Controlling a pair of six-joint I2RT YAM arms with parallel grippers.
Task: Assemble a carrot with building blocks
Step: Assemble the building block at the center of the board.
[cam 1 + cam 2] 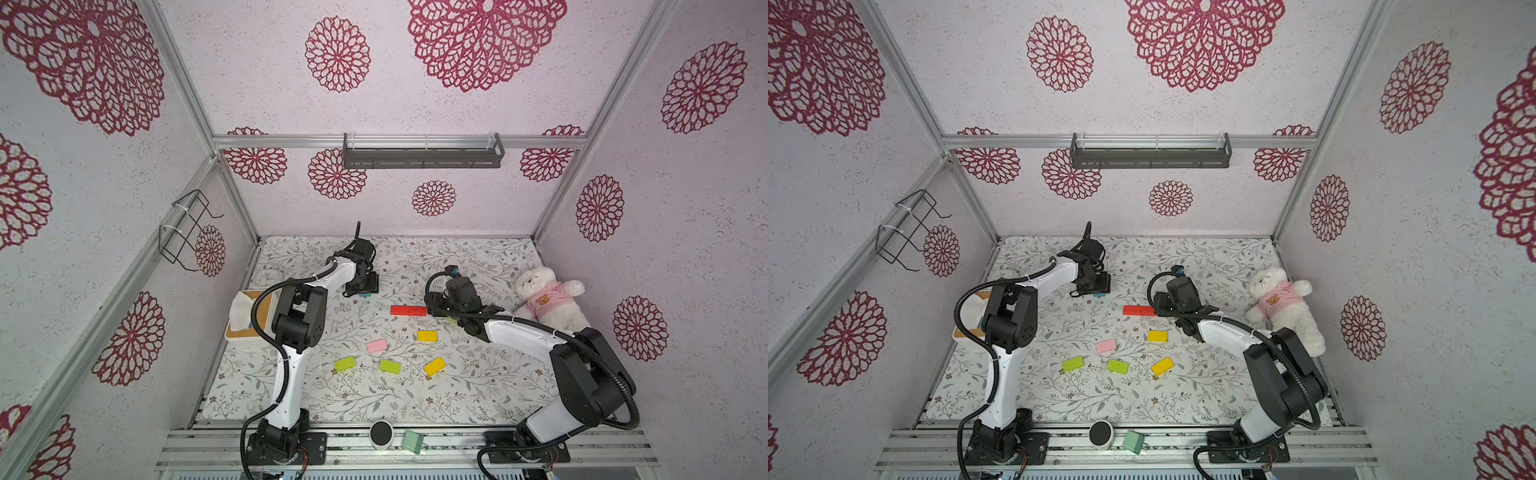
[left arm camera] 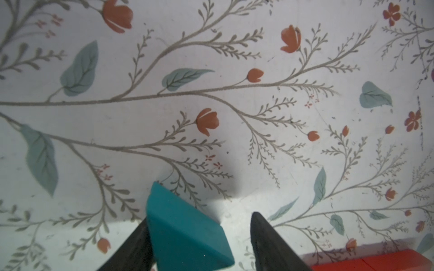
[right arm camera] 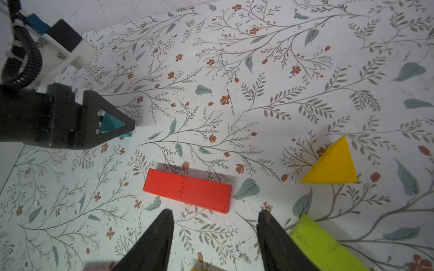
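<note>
Triangle in teal (image 2: 185,232) between parted left fingers (image 2: 133,253) — sliver in top views; right fingers (image 3: 152,246) spread, empty.

Twin machines: the left arm (image 1: 291,374) and right arm (image 1: 523,336) wear glossy white shells over matte black joints, a ribbed black cable hose (image 3: 35,57) trailing; the right pincer (image 3: 215,220) ends in black ridged wedge fingers (image 3: 159,239).
</note>
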